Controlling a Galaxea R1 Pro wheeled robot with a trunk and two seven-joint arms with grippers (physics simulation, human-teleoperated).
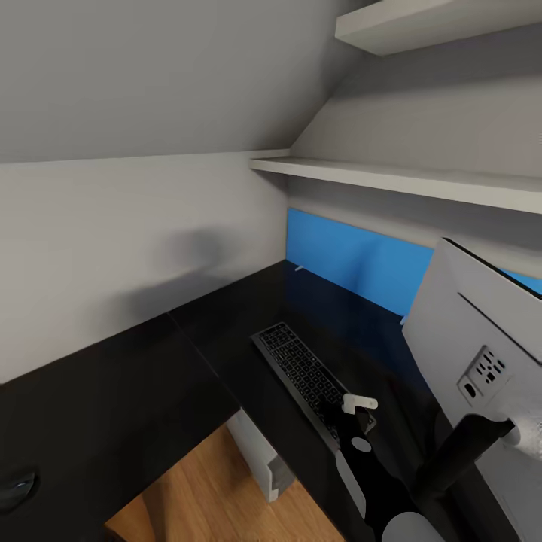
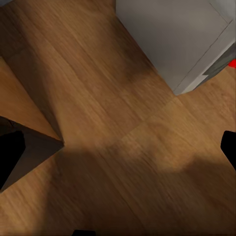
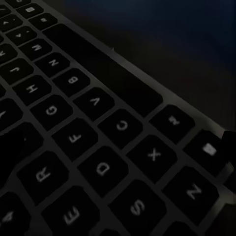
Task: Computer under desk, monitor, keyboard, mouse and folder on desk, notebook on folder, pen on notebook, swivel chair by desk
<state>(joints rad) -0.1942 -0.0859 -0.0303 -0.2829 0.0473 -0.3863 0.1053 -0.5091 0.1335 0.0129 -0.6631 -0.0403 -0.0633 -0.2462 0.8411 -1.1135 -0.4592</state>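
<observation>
Head view: the glossy black L-shaped surface (image 1: 150, 376) runs along a matte grey wall, with a flat blue back panel (image 1: 354, 260) behind it and two plain pale shelves (image 1: 391, 177) above. The slim dark-framed keyboard (image 1: 301, 369) lies flat on the surface, its black keys in neat rows. Just beside it stands the monitor (image 1: 482, 354), light-grey back turned to the camera, on a thin black stand. The right gripper (image 1: 360, 410) sits low over the keyboard's near end; whether it is clenched or released cannot be told. A small dark oval mouse (image 1: 15, 485) rests on the surface, well apart from the keyboard. Below the surface's edge stands the boxy pale computer (image 1: 260, 459) on wood-grain floor (image 1: 196, 489).

Left wrist view: the left gripper (image 2: 120, 152) is released, its dark fingers (image 2: 10, 157) wide apart over the floor, near the computer's grey case (image 2: 172, 39).

Right wrist view: lettered square keys (image 3: 73, 137) close up.
</observation>
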